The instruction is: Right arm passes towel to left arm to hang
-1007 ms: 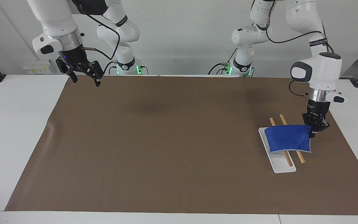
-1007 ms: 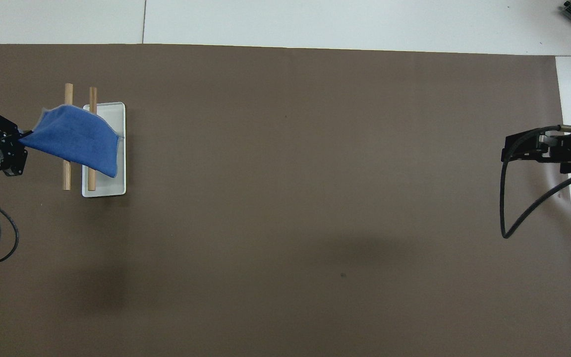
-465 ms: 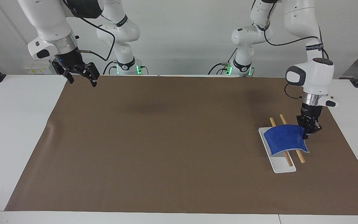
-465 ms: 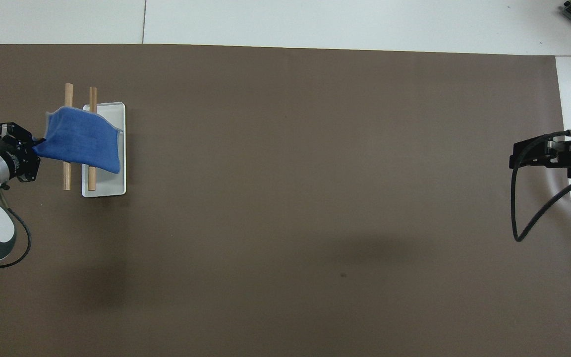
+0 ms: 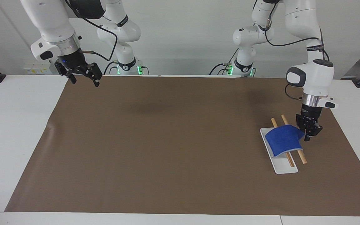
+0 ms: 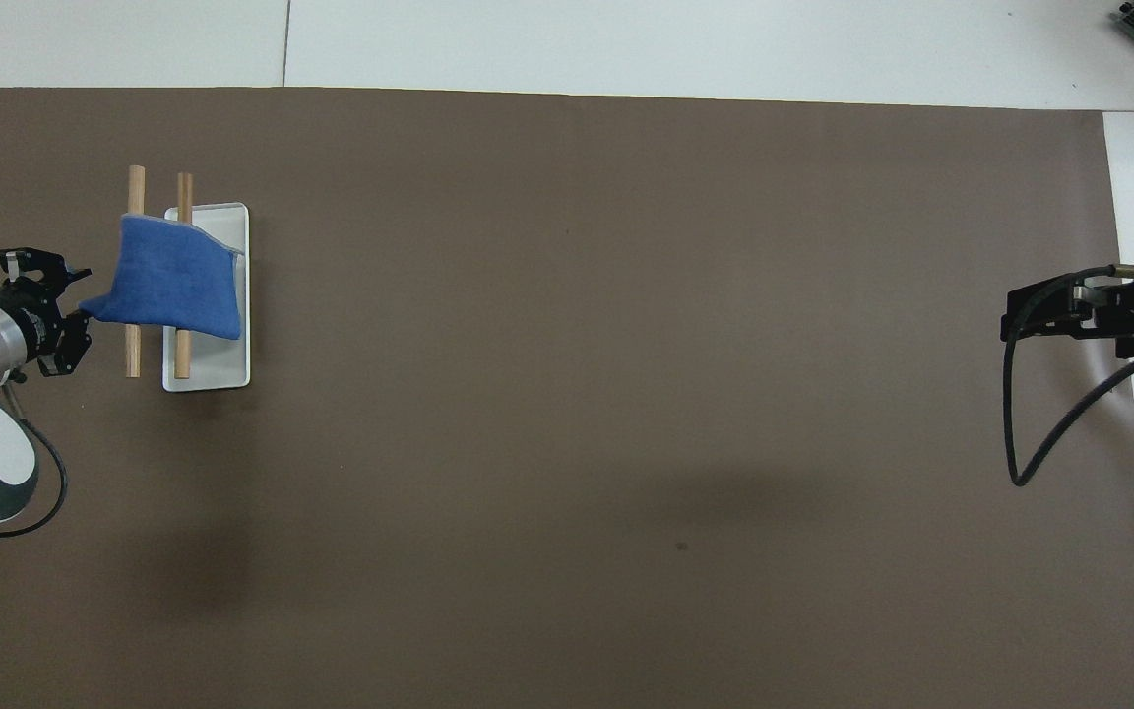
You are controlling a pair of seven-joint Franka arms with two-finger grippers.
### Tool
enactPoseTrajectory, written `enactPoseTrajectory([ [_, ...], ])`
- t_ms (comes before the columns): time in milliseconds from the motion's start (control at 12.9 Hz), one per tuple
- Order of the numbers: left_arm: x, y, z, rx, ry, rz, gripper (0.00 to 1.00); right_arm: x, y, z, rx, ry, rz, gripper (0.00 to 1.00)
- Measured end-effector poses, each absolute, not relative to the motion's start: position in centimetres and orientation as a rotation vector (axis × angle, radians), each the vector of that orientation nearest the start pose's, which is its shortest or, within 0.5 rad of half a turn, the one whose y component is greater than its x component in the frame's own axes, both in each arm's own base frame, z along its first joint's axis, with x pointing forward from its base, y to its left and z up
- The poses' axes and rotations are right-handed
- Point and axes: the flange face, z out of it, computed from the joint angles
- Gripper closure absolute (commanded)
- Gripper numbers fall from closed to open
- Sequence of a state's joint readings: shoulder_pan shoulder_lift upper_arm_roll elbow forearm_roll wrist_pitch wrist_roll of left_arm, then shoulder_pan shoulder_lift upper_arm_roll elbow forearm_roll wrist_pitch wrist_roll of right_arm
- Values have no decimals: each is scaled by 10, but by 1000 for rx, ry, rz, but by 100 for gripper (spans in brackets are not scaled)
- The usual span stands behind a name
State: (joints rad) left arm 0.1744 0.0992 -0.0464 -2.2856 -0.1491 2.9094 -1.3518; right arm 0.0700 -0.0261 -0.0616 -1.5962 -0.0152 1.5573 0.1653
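Note:
The royal-blue towel point(image 5: 282, 139) point(image 6: 176, 288) lies draped across two wooden rods point(image 5: 302, 158) point(image 6: 135, 180) that stand over a white base point(image 5: 285, 167) point(image 6: 228, 372) at the left arm's end of the table. My left gripper point(image 5: 308, 136) point(image 6: 81, 307) sits low beside the rods, on the side away from the table's middle, its fingers parted. One towel corner still reaches in between them; whether it touches them I cannot tell. My right gripper point(image 5: 85, 82) point(image 6: 1020, 313) hangs open and holds nothing, raised over the brown mat's edge at the right arm's end.
A brown mat point(image 5: 167, 140) covers most of the white table point(image 5: 14, 125). A black cable point(image 6: 1015, 414) loops down from the right arm's wrist.
The left gripper sank and shifted toward the rods, letting the towel settle onto them, and its fingers parted from shut. The right gripper drifted slightly, staying open.

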Motion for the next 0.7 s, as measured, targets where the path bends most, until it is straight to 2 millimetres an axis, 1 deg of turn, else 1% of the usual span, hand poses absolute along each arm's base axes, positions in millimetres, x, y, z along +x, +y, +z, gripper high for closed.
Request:
enactPoseTrajectory([
  [232,561,84,369,1897,1963,546,18,544,8,625,-3148,231,29,0],
  [387,564,85,372,1982,1912,540,18,543,8,624,-3149,231,44,0],
  [542,571,86,383,2115,1845,485,18,543,8,624,-3149,232,46,0],
  [697,580,92,400,2191,1808,430,19,543,8,624,-3149,232,46,0],
])
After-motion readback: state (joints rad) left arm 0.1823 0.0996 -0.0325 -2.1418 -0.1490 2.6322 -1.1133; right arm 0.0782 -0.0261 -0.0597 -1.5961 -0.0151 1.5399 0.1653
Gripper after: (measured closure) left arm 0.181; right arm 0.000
